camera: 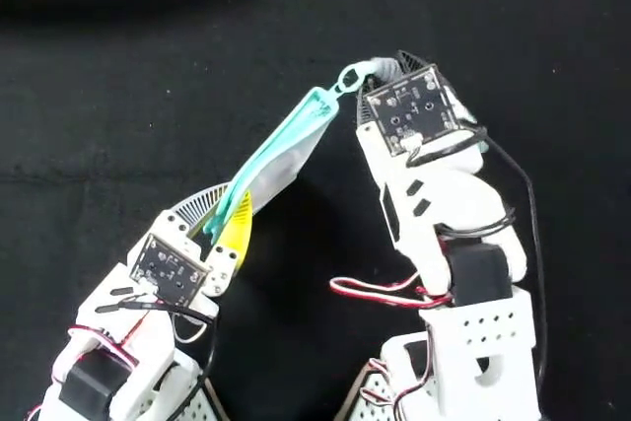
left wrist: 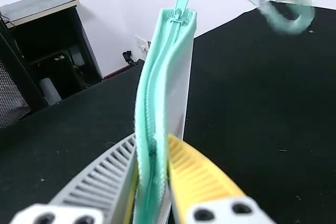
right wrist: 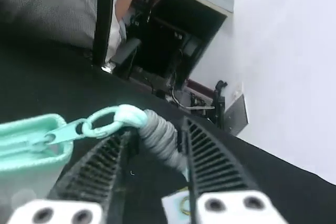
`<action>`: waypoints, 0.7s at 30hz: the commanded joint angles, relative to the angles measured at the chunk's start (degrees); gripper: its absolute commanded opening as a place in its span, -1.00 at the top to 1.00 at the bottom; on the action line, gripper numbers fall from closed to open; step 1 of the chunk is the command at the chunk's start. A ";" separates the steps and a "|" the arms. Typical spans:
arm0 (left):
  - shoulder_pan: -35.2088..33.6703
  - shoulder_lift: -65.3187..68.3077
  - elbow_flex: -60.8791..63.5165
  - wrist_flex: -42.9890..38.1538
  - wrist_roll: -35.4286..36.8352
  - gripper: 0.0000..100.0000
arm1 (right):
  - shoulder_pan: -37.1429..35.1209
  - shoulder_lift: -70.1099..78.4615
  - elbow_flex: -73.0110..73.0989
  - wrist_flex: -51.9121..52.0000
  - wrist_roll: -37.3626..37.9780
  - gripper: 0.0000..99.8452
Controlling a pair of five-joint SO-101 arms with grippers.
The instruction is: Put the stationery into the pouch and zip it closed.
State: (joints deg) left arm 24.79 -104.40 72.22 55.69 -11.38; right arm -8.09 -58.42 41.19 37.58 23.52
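Pouch (camera: 291,167) pale grey, zip (camera: 273,150) mint-green; left gripper (camera: 230,214) yellow and grey.

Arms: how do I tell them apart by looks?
Both are white with black servos, a black wrist camera board and red-white wires. The left arm has one grey and one yellow ribbed finger; the right arm has dark ribbed fingers.

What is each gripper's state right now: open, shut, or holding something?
Left gripper: shut on the pouch, clamping one end.
Right gripper: part open around the zipper pull at the pouch's other end.
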 commanded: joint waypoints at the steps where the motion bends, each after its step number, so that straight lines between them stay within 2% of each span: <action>1: -0.31 -0.09 1.36 1.58 -0.44 0.94 | 0.35 -2.24 -2.42 1.93 -1.23 0.85; 8: -0.31 -0.09 1.36 1.58 -0.44 0.94 | -3.25 -9.71 -3.03 14.77 -5.45 0.64; 12: -0.31 -0.09 1.36 1.58 -0.44 0.94 | -10.90 -15.16 1.36 21.36 -5.80 0.64; 15: -0.31 -0.09 1.36 1.58 -0.44 0.94 | -15.74 -18.24 7.43 22.59 -5.80 0.64; 18: -0.31 -0.09 1.45 1.58 -0.44 0.94 | -15.30 -20.62 13.32 21.98 -5.89 0.64; 21: -0.40 -0.09 3.56 0.97 -0.44 0.94 | -11.43 -23.34 18.59 21.10 -5.89 0.64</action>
State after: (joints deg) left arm 24.70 -104.40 72.75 55.69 -11.38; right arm -22.33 -79.52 56.75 59.65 18.24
